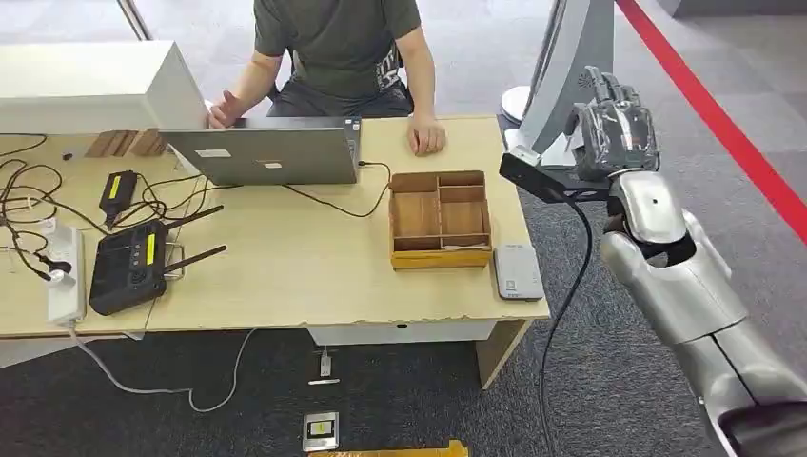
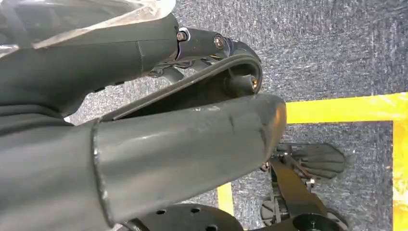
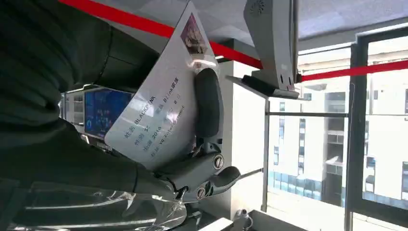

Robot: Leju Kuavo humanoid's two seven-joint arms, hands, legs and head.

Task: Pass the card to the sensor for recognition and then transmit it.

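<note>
Nearest to us, our left hand hangs low over dark carpet with yellow floor tape; its thumb and fingers lie close together, but we cannot tell whether they are closed or hold anything. On the right of the scene, our right hand is raised beyond the table's right end, and the wrist view shows the card held in it, pressed flat by the thumb against the fingers, with most of its printed face standing free. Beyond it stands a grey post with a slanted dark panel, which we judge to be the sensor; the card is near it but apart from it. The main risk, as we see it, is the shallow hold: a bump of the card's free edge against the panel could twist it out from under the thumb and drop it to the floor. A tilted card may also fail to read. At the far side of the table a seated person works at a laptop, so a careless handover swing could meet that arm.
</note>
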